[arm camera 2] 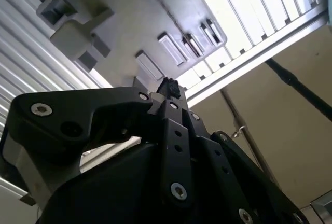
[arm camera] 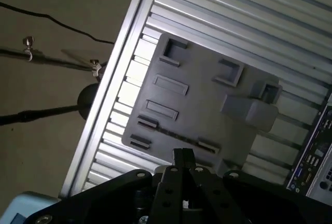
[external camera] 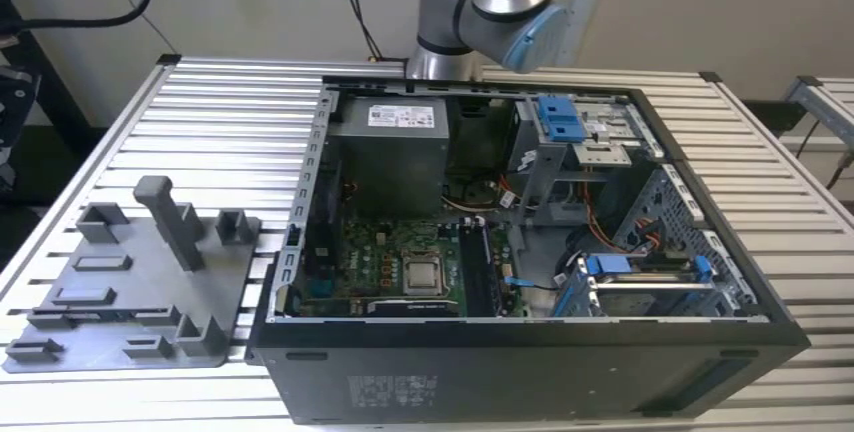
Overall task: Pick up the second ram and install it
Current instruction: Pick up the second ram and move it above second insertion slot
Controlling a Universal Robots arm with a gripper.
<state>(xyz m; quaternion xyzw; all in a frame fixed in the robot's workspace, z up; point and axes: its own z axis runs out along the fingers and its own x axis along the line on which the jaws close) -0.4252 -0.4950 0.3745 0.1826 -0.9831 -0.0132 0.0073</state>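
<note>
The gripper (arm camera: 182,157), clenched on nothing, hovers above the grey holder tray (external camera: 134,290) at 9 o'clock from the computer case (external camera: 534,362) in the exterior view, with what appears to be the second ram (arm camera: 175,134) standing edgewise just ahead of it.

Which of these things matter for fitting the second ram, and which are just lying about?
For the job: gripper, grey holder tray, motherboard, memory slots.
Just lying about: power supply, blue drive brackets.
</note>
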